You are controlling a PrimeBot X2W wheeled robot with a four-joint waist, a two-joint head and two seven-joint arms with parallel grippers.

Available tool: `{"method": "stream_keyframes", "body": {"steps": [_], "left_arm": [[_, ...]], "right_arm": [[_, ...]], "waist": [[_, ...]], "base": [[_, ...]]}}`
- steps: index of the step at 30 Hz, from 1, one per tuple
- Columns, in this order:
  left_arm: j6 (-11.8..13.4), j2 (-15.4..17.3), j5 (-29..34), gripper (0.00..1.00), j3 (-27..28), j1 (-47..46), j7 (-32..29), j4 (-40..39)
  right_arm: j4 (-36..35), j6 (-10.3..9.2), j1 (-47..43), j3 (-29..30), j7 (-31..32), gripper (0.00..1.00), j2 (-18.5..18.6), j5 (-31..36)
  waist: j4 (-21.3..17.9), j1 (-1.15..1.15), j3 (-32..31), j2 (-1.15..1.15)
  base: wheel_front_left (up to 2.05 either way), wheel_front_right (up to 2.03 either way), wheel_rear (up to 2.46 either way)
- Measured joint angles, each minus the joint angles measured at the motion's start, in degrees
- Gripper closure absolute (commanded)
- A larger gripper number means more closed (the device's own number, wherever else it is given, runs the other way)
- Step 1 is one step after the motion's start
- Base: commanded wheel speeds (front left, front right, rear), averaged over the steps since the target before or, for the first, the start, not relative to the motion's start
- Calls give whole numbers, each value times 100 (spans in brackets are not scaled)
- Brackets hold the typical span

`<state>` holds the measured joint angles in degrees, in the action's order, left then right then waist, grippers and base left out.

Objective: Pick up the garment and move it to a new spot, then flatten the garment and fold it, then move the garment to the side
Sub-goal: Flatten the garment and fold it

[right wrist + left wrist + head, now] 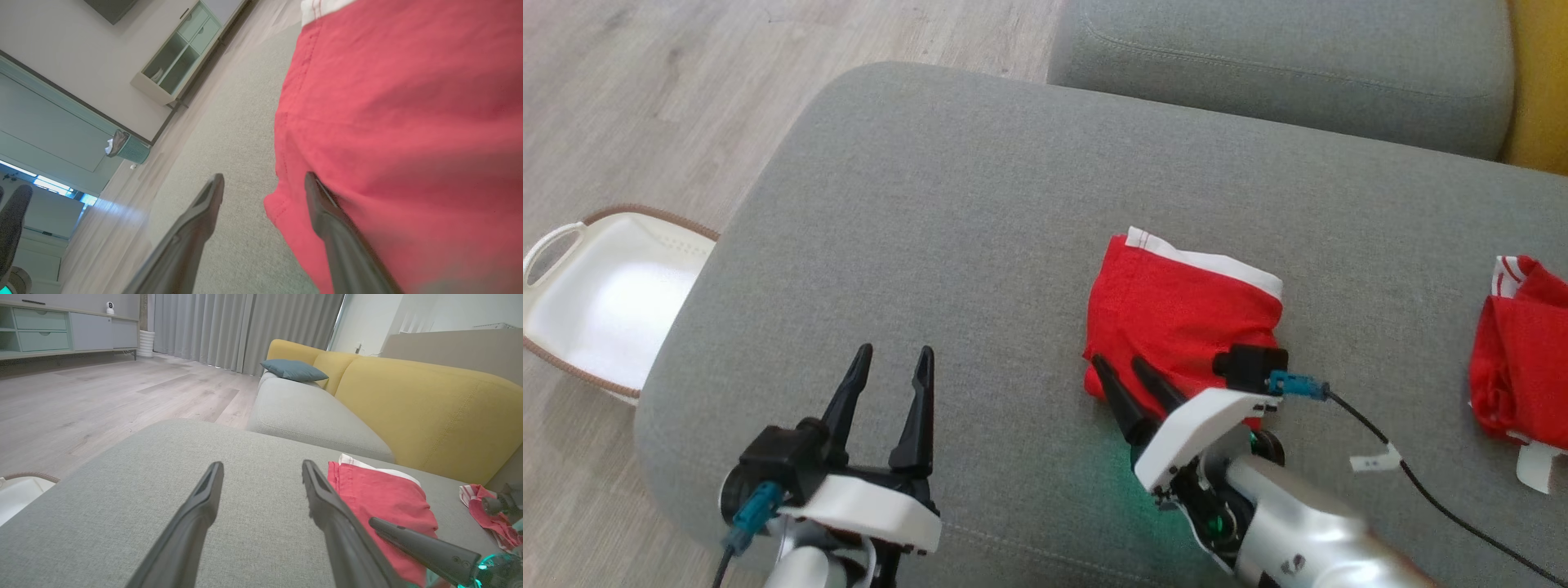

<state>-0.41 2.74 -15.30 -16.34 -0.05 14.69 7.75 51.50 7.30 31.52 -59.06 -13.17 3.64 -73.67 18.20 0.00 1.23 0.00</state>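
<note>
Both claws are right up close. The left gripper (894, 349) hangs over the bare grey cushion (947, 204), fingers spread, holding nothing. The right gripper (1115, 359) is spread too and straddles the near-left edge of the red garment (1180, 314), with one finger over cloth and one over cushion. The garment lies mid-cushion, folded into a rough square with a white band along its far edge. It looks light, thin and floppy, so I'd pinch through all the layers at that corner. Otherwise it'll probably flop open when lifted.
</note>
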Motion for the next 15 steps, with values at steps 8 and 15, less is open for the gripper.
{"method": "stream_keyframes", "body": {"steps": [8,15], "left_arm": [[52,1,-51,0,70,-2,0,-43],[64,0,-52,0,332,-26,0,-301]], "right_arm": [[248,0,583,-97,-100,0,-8,-24],[240,0,982,1766,-104,0,-8,2743]], "waist": [[-255,0,37,0],[-762,0,88,0]], "base": [[0,0,0],[0,0,0]]}}
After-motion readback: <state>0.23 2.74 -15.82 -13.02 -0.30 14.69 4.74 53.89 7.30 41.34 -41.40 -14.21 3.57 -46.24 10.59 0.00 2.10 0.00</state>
